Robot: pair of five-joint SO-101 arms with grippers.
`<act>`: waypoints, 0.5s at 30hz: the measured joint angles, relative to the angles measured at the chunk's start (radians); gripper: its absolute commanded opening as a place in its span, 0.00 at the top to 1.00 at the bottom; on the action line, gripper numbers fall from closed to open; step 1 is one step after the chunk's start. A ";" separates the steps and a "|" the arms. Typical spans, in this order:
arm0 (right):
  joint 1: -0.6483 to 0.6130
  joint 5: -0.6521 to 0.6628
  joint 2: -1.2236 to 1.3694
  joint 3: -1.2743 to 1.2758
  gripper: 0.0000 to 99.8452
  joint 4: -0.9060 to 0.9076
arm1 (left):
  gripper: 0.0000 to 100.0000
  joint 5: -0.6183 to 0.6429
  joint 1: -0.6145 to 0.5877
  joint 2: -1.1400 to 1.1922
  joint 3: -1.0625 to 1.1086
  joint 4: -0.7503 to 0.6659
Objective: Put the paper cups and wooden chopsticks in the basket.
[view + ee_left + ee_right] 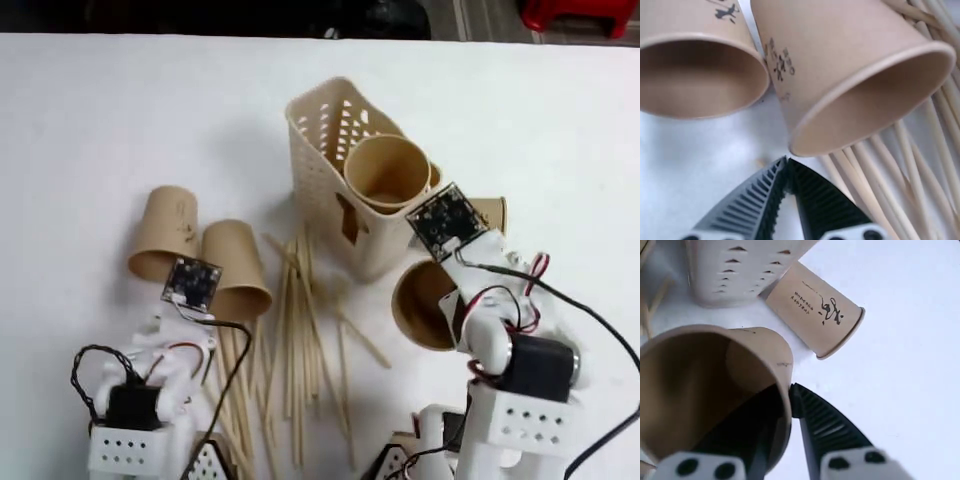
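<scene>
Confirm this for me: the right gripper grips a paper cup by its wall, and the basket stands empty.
Not quite. The basket is not empty: the high view shows one paper cup already sitting in it, mouth up. The rest holds: the right gripper grips a second paper cup by its wall, one finger inside and one outside.

a cream perforated plastic basket stands upright mid-way across the white table, with one tan paper cup upright inside it. two more lie on their sides to its left, touching: the outer cup and the inner cup. pale wooden chopsticks lie in a loose pile before the basket. a fourth cup is held by its wall in the right gripper, and a fifth cup lies just beside the basket. the left arm sits near the two fallen cups.
</scene>
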 measured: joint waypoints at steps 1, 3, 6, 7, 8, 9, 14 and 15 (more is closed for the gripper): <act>0.000 -0.005 0.000 -0.029 0.98 0.015 | 0.98 0.000 0.000 0.000 0.000 0.000; 0.000 -0.012 0.000 -0.089 0.98 0.038 | 0.98 0.000 0.000 0.000 0.000 0.000; 0.000 -0.038 -0.002 -0.176 0.98 0.063 | 0.98 0.000 0.000 0.000 0.000 0.000; 0.000 -0.048 -0.002 -0.204 0.98 0.071 | 0.98 0.000 0.000 0.000 0.000 0.000; 0.000 -0.057 -0.002 -0.230 0.98 0.081 | 0.98 0.000 0.000 0.000 0.000 0.000; 0.000 -0.066 -0.002 -0.258 0.98 0.087 | 0.98 0.000 0.000 0.000 0.000 0.000; 0.000 -0.115 -0.009 -0.396 0.98 0.094 | 0.98 0.000 0.000 0.000 0.000 0.000; 0.000 -0.126 -0.006 -0.427 0.98 0.094 | 0.98 0.000 0.000 0.000 0.000 0.000</act>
